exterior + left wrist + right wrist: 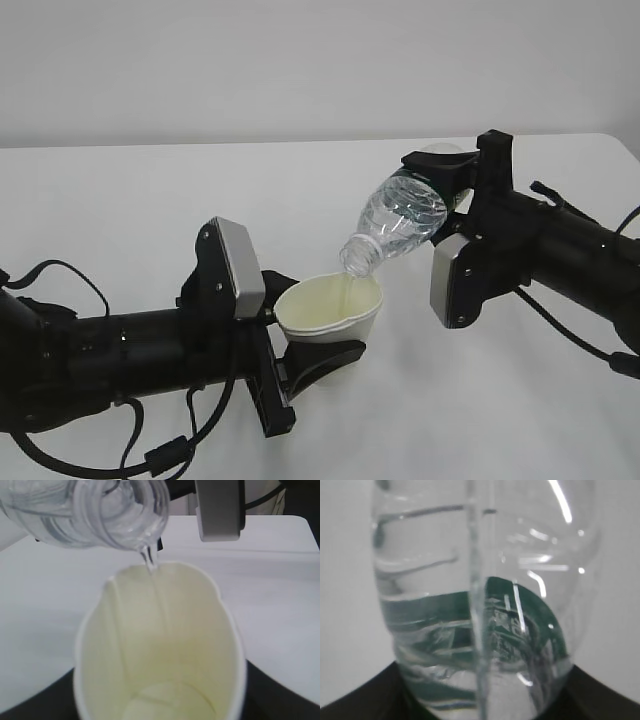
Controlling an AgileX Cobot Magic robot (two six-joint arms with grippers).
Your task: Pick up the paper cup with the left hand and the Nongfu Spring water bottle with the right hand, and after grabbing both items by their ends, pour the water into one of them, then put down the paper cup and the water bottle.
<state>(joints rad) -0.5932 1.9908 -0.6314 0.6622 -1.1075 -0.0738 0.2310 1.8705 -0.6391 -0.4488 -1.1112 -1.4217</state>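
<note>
My left gripper is shut on the paper cup, squeezing its rim into an oval; the cream inside fills the left wrist view. The Nongfu Spring water bottle is tilted neck-down, its open mouth just over the cup's far rim. My right gripper is shut on the bottle's lower end. A thin stream of water runs from the bottle mouth into the cup. In the right wrist view the clear ribbed bottle with its dark green label fills the frame between the black fingers.
Both arms hover over a plain white table. The table's far edge meets a pale wall at the back. The right arm's silver-grey plate hangs just beyond the cup.
</note>
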